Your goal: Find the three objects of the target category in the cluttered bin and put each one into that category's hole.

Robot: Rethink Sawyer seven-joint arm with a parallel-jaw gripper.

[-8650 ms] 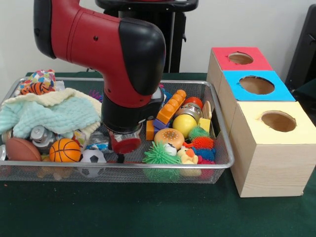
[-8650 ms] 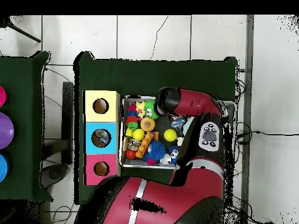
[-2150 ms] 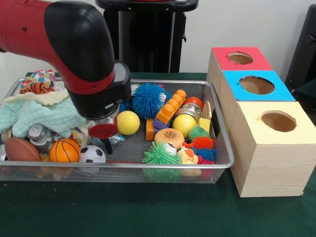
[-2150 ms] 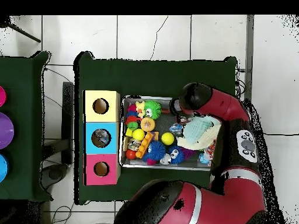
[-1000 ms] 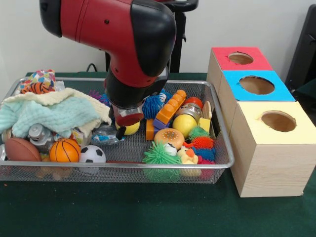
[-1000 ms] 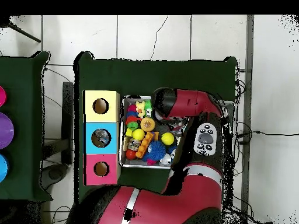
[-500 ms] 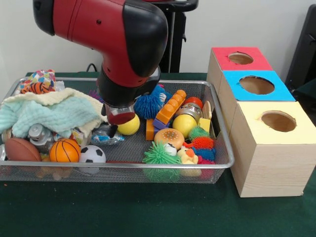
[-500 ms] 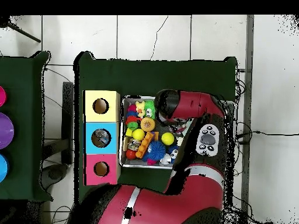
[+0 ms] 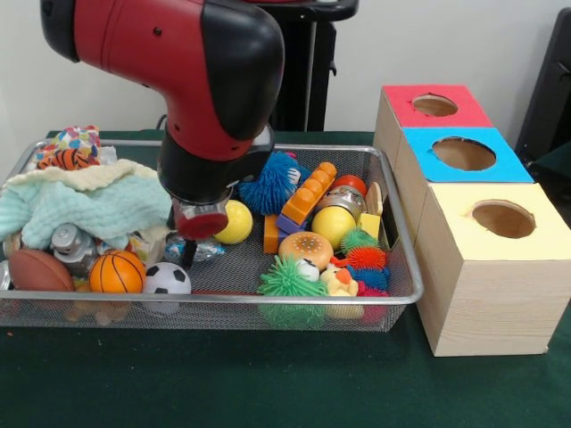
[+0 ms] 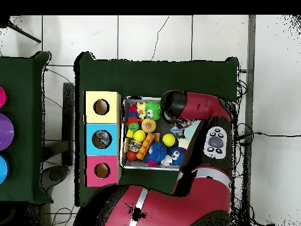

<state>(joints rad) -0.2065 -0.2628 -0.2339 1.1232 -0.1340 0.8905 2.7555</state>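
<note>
- I see one clear crinkly plastic item [image 9: 198, 249] lying on the mesh of the bin [image 9: 268, 299], just right of the soccer ball [image 9: 167, 278] in the front view; the arm's wrist hides part of it.
- I make out something clear with a cap [image 9: 66, 242] left of the basketball [image 9: 117, 272], tucked under the mint cloth [image 9: 85, 207]; I cannot tell whether it is another plastic item.
- The gripper [image 9: 187, 252] hangs over that crinkly item, with one dark finger [image 9: 188, 253] reaching down beside it. I cannot tell whether the claw is released or clenched, or touching the plastic.
- From overhead, the red arm [image 10: 197, 109] covers the soccer-ball side of the bin, so the cloth is mostly hidden there, but the plastic still shows.
- Only the overhead view looks into the holes: something pale lies inside the blue box [image 10: 101, 139].
- The front view shows the yellow ball [image 9: 234, 222] just beside the wrist.
</note>
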